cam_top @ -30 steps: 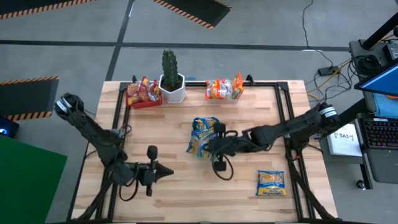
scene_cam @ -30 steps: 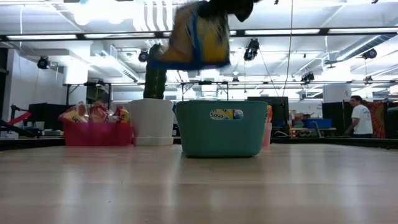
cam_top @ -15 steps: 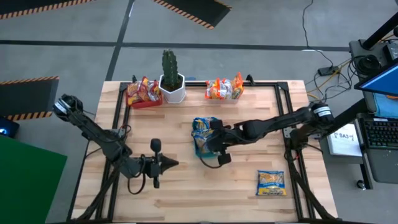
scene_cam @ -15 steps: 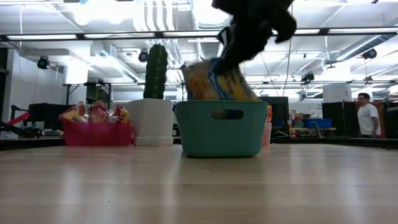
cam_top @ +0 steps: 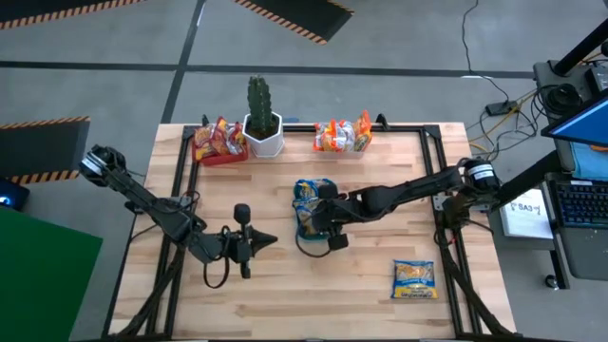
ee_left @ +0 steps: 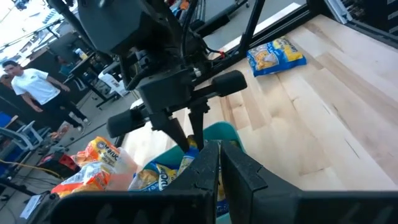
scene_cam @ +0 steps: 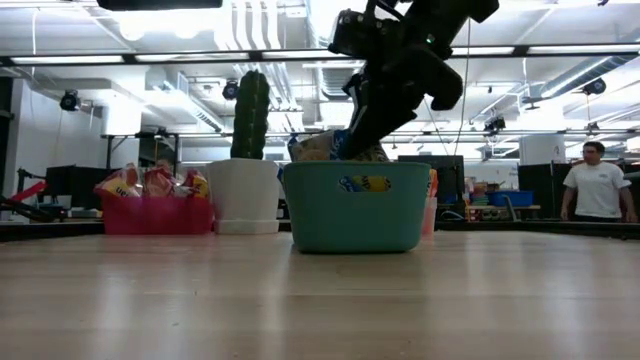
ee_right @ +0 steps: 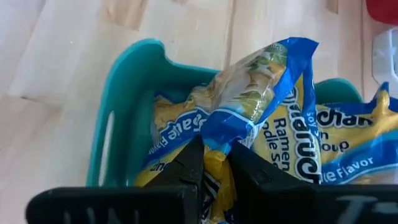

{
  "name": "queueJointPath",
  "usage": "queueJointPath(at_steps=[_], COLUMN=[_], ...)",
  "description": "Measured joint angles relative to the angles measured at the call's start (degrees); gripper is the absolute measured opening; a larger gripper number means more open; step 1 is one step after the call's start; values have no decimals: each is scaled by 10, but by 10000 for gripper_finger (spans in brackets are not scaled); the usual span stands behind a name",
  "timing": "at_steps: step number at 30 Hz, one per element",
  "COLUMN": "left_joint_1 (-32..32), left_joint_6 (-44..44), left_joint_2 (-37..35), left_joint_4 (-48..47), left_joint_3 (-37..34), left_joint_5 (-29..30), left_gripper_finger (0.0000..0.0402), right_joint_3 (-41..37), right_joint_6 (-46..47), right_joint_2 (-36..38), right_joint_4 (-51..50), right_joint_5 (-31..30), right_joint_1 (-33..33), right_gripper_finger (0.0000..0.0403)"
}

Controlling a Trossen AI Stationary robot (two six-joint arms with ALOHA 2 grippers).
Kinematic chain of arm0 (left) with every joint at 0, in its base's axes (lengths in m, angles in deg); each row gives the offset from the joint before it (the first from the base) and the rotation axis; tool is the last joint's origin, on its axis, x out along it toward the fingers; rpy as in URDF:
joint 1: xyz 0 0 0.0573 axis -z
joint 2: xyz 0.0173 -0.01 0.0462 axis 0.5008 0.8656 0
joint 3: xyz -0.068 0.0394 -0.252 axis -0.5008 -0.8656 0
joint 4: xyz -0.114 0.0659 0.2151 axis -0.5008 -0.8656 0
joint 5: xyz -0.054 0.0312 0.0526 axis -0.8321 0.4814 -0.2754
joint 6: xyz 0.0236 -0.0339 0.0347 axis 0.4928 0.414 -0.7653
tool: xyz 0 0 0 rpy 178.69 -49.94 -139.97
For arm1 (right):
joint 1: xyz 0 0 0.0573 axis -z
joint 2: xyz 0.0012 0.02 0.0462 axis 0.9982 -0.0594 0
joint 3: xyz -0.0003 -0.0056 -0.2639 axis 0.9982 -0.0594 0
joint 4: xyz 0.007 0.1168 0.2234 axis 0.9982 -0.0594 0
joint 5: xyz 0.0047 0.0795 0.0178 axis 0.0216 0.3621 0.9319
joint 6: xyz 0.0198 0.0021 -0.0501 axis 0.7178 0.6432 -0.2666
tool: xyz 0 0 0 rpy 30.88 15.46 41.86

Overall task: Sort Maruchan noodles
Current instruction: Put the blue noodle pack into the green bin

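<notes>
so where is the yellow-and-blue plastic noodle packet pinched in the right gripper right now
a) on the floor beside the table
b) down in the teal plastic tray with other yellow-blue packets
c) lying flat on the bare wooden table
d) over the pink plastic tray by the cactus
b: the right gripper is shut on the yellow-and-blue plastic noodle packet, which sits inside the teal plastic tray on top of other yellow-blue packets.

The green tray [scene_cam: 355, 205] hides most of its packets [scene_cam: 318, 147] in the low view. From above, the right arm [cam_top: 399, 197] covers part of that tray. The person [scene_cam: 598, 185] at the frame's right edge is cut off.
</notes>
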Motion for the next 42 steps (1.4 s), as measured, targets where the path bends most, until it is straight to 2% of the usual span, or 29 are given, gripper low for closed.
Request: queueJointPath(at_steps=[5, 10, 13, 22, 27, 32, 34, 36, 40, 42], left_joint_1=[-2, -2, -2, -2, -2, -2, -2, -2, -1, -1], left_joint_6=[0, 1, 2, 2, 2, 6, 12, 19, 31, 42], left_joint_2=[0, 0, 0, 0, 0, 0, -1, -1, -1, -1], left_joint_4=[0, 0, 0, 0, 0, 0, -1, -1, -1, -2], left_joint_3=[0, 0, 0, 0, 0, 0, 0, 0, 0, 0], left_joint_5=[-2, -2, -2, -2, -2, -2, -2, -2, -2, -2], left_gripper_finger=[0, 0, 0, 0, 0, 0, 0, 0, 0, 0], right_joint_3=[1, 1, 1, 1, 42, 117, 154, 186, 210, 207], right_joint_6=[-13, -21, 0, 41, 63, 122, 180, 262, 422, 468], right_joint_2=[1, 1, 1, 1, 1, 1, 1, 1, 3, 2], right_joint_4=[-5, 8, 7, 5, -50, -160, -210, -250, -275, -275], right_joint_5=[-28, -26, -26, -28, -33, -28, -10, 35, 218, 282], right_joint_1=[1, 1, 2, 2, 2, 1, -1, -3, -10, -27], right_gripper_finger=[58, 43, 50, 140, 193, 228, 234, 233, 220, 212])
